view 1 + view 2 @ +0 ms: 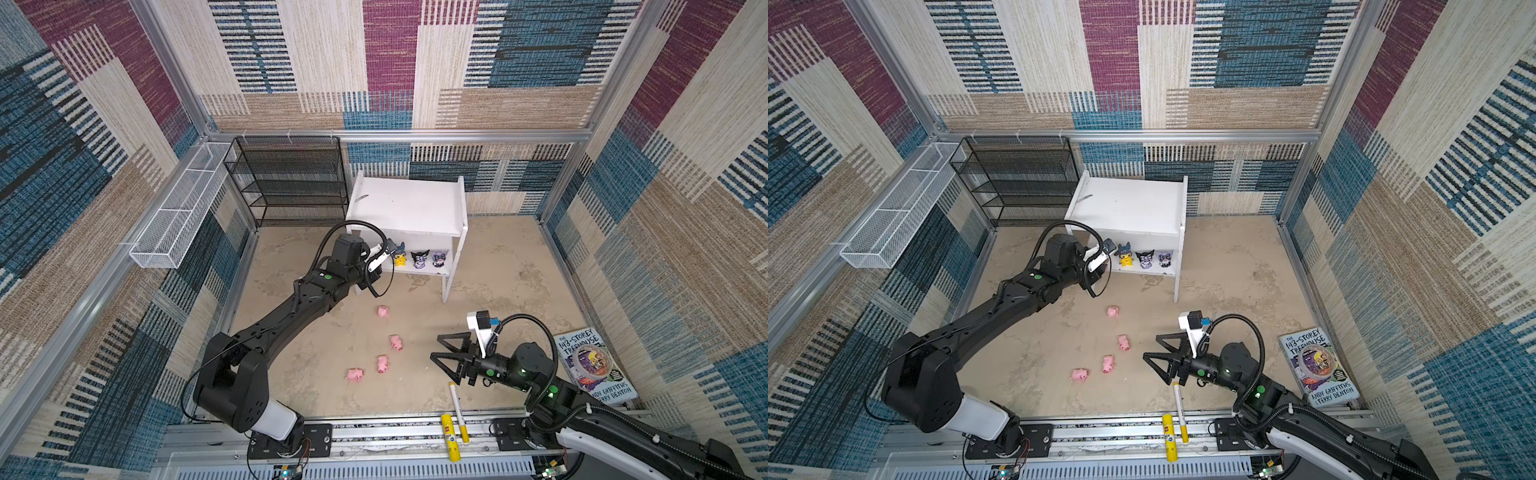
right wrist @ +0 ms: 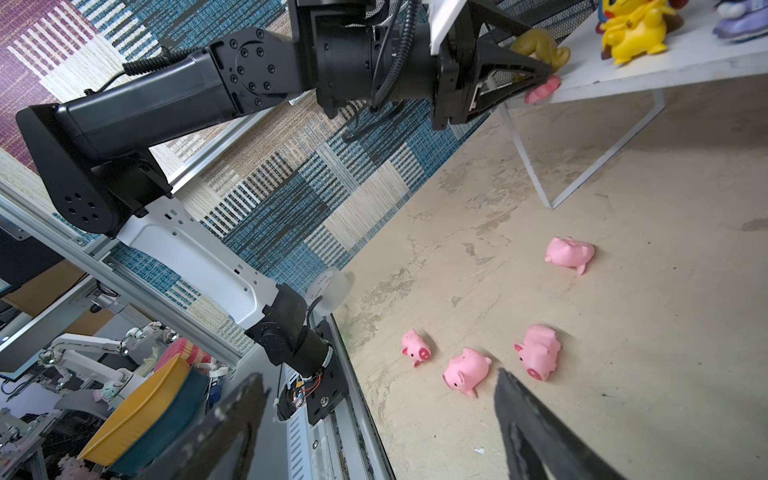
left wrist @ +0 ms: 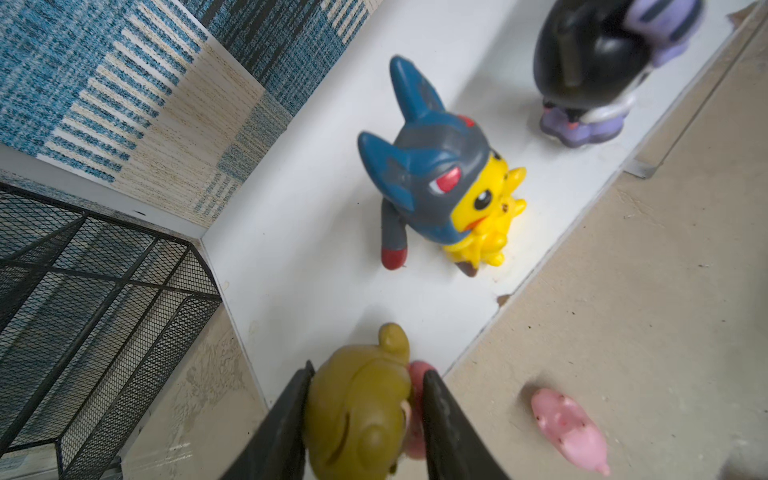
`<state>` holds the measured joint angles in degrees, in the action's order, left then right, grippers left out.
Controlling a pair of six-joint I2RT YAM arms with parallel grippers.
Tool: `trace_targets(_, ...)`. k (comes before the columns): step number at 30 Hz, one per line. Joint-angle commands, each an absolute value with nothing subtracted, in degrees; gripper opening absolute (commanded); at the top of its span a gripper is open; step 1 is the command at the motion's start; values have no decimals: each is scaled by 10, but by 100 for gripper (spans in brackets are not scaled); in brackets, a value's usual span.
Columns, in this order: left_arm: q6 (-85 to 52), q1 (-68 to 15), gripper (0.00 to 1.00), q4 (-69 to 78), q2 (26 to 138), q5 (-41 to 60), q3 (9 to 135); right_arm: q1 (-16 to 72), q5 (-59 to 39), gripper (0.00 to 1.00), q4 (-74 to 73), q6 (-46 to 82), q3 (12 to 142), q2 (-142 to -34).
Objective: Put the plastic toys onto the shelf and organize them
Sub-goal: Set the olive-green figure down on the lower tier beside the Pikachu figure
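At the left end of the shelf's (image 1: pixel 407 203) lower board, as both top views show it, we find the left claw (image 1: pixel 390 248) closed on the doll (image 3: pixel 361 415), one black finger on each side of its blond head. In the right wrist view the doll's pink lower part hangs right at the front edge of that board. We cannot tell whether it touches the board.

Further along the same board, away from the doll, stands the yellow figure (image 1: pixel 400 255) in its blue hood, upright and clear of the claw. Beyond it we see one black-and-purple figure (image 1: pixel 419 259) and then a second black-and-purple figure (image 1: pixel 439 257) near the shelf's right side panel. All three stand in a row towards the front edge. The shelf's top board is bare apart from a small dark mark near its left rear corner.

On the floor (image 1: pixel 498 270) in front of the shelf lie four pigs (image 1: pixel 396 342). The closest pig (image 1: pixel 382 311) is a little way out from the shelf's front legs, and the other three are farther out, loosely grouped.

Farther from the shelf than the closest pig, and to the right of the group, the right claw (image 1: pixel 435 347) hovers with its fingers spread wide and nothing between them. A black mesh rack (image 1: pixel 291 183) stands just beside the shelf's left panel.
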<state>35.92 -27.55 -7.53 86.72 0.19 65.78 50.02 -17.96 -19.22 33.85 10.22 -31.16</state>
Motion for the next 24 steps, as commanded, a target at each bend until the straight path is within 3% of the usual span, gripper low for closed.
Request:
trace_targets(1, 359, -276, 41, -65, 863, 2, 657, 500, -177, 87, -207, 343, 102, -309)
trace_targets(9, 358, -277, 31, -67, 862, 4, 657, 500, -177, 87, -208, 341, 103, -312)
trace_targets(24, 358, -279, 27, -45, 857, -1, 650, 500, -177, 87, -216, 338, 102, -319)
